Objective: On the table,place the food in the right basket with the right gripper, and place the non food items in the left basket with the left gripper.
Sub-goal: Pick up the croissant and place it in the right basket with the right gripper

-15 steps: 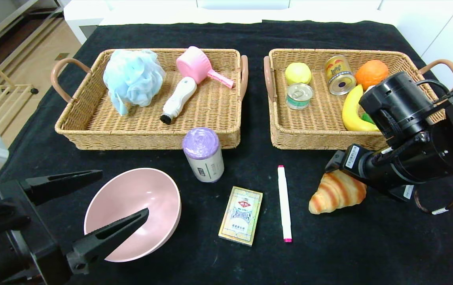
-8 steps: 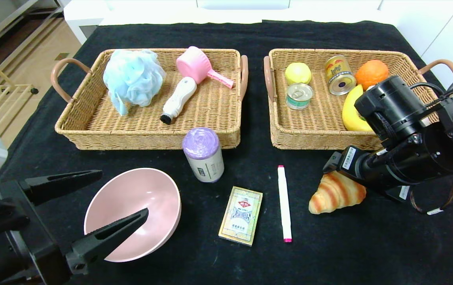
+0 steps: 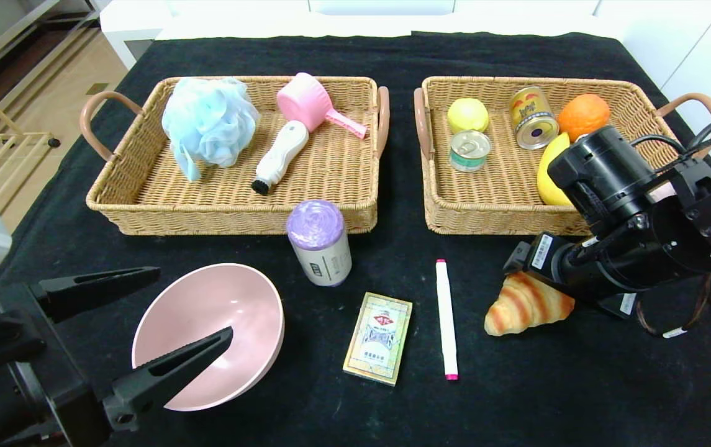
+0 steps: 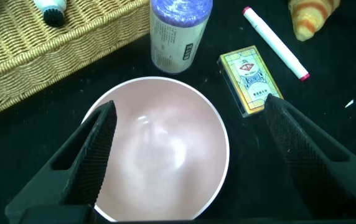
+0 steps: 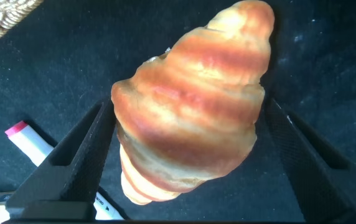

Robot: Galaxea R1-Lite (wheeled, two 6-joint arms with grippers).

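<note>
A striped croissant [image 5: 190,112] lies on the black cloth, and my right gripper [image 5: 185,104] stands open with one finger on each side of it, not pressing it. In the head view the croissant [image 3: 526,303] shows just below the right arm. My left gripper [image 3: 192,303] hangs open over the pink bowl [image 3: 206,332], its fingers [image 4: 97,143] astride the bowl [image 4: 159,149]. A purple-topped roll [image 3: 319,242], a card box [image 3: 378,338] and a white marker [image 3: 446,318] lie between the two arms.
The left basket [image 3: 231,214] holds a blue bath puff [image 3: 208,124], a pink scoop [image 3: 308,102] and a white brush [image 3: 279,155]. The right basket [image 3: 492,217] holds a yellow fruit, two cans, an orange [image 3: 583,115] and a banana [image 3: 547,174].
The right arm has shifted only slightly over the croissant. The left gripper and all the things on the table have stayed put.
</note>
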